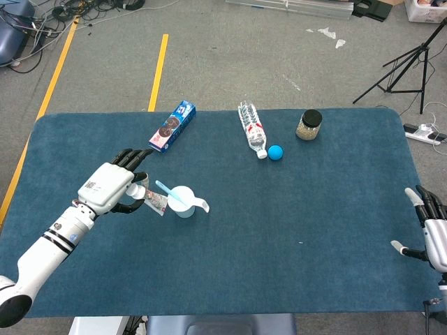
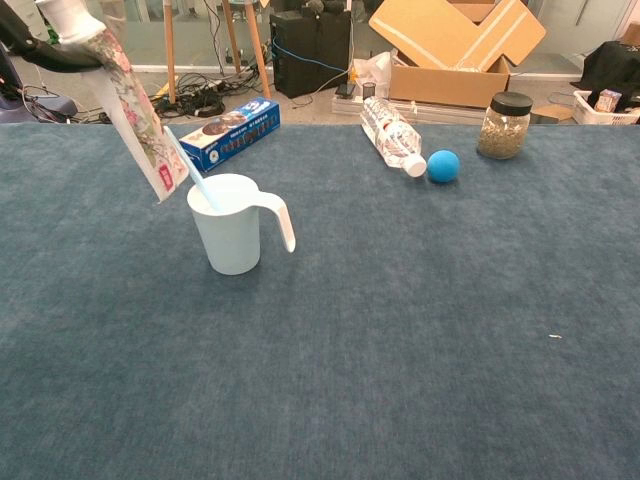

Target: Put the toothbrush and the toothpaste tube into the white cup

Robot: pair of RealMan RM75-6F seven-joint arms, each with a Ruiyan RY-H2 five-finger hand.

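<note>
The toothpaste tube (image 2: 130, 105) is held by the left hand (image 1: 115, 188) beside the white cup (image 2: 232, 225) (toothbrush (image 2: 188, 168) already inside); its lower end must be centred over the rim, then released. The right hand (image 1: 434, 234) is idle, fingers apart.

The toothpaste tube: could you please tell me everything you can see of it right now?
The toothpaste tube is a soft tube with a floral print in pink and green and a white cap at the top. The left hand holds it near the cap end, off the table. It hangs tilted, its flat crimped end lowest, just left of the white cup and not yet inside it.
</note>
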